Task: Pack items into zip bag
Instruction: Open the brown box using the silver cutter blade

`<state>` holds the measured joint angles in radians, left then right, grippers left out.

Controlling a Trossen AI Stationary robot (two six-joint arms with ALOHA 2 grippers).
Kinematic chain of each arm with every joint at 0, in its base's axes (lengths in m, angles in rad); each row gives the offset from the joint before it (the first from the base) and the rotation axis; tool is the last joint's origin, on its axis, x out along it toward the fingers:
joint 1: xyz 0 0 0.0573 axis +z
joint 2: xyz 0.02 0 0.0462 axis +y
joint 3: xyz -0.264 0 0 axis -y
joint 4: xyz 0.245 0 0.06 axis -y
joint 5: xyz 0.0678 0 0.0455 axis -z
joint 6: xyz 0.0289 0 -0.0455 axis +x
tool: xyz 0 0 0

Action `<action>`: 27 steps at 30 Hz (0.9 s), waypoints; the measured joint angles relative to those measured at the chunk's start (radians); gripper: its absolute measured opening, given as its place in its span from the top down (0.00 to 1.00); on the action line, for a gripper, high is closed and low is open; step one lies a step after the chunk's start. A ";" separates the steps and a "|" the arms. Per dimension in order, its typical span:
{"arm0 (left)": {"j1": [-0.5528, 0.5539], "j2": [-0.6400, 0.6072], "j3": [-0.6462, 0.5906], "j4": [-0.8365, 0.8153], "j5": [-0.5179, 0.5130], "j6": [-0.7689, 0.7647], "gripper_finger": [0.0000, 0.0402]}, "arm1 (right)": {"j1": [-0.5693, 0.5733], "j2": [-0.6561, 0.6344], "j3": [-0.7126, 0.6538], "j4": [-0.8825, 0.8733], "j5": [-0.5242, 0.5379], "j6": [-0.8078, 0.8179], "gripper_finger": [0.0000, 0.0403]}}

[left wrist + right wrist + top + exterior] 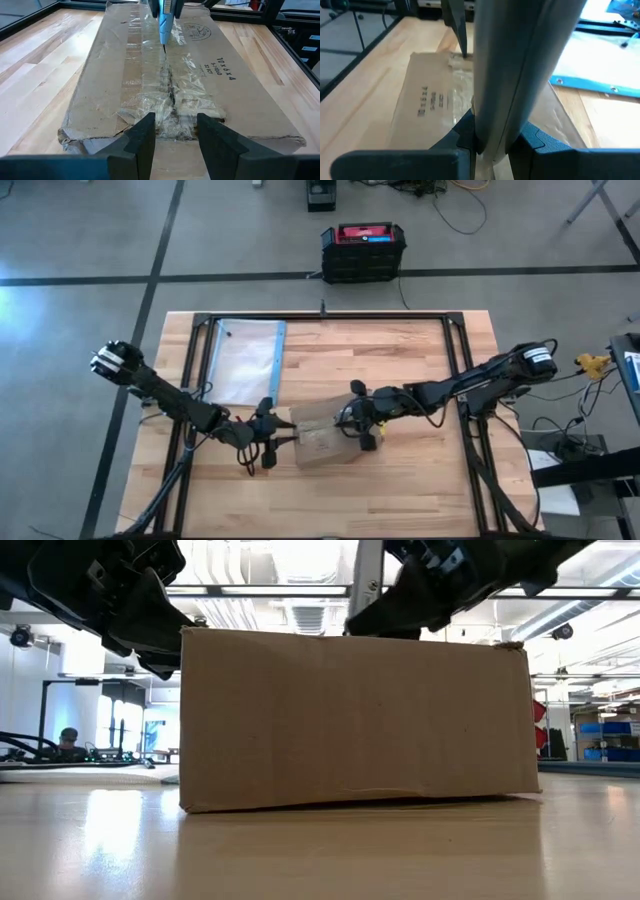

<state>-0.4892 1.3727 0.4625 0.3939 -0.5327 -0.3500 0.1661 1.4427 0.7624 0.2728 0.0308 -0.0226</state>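
The brown cardboard box (325,445) lies flat near the middle of the table, with a clear-taped seam (167,90) along its top. My right gripper (368,430) is above the box's right part, shut on the slim grey stick-like tool (510,65). My left gripper (175,135) is open at the box's left end (295,442), one finger on each side of the seam's end. The zip bag (245,360) lies flat at the far left, its blue strip (592,82) toward the box. No whitish items but the bag show on the table. My right gripper pinches the tool's shaft (492,135) between its two fingers (462,132), with the tool standing upright across them. It comes from the table's right, slanting down. The tool's blue-grey tip (164,46) rests on the taped seam near the box's right end. My left gripper: I cannot tell whether its fingertips (145,135) touch the box's end.
Black frame rails (200,380) run along the table's left, right and far sides. A black case (363,250) stands on the floor beyond the far edge. Bare wood (400,500) lies near the table's near edge. A person (68,740) sits far off in the room.
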 joint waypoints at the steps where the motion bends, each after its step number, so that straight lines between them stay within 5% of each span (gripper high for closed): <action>1: 0.000 0.000 0.000 0.000 0.000 0.000 0.69 | 0.000 -0.008 0.000 -0.011 0.001 0.005 0.87; 27: 0.000 0.000 0.001 -0.012 0.008 -0.008 0.68 | 0.000 -0.407 -0.202 -0.206 0.056 0.069 0.87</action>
<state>-0.4888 1.3728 0.4637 0.3817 -0.5247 -0.3584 0.1658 1.0360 0.5600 0.0665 0.0867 0.0463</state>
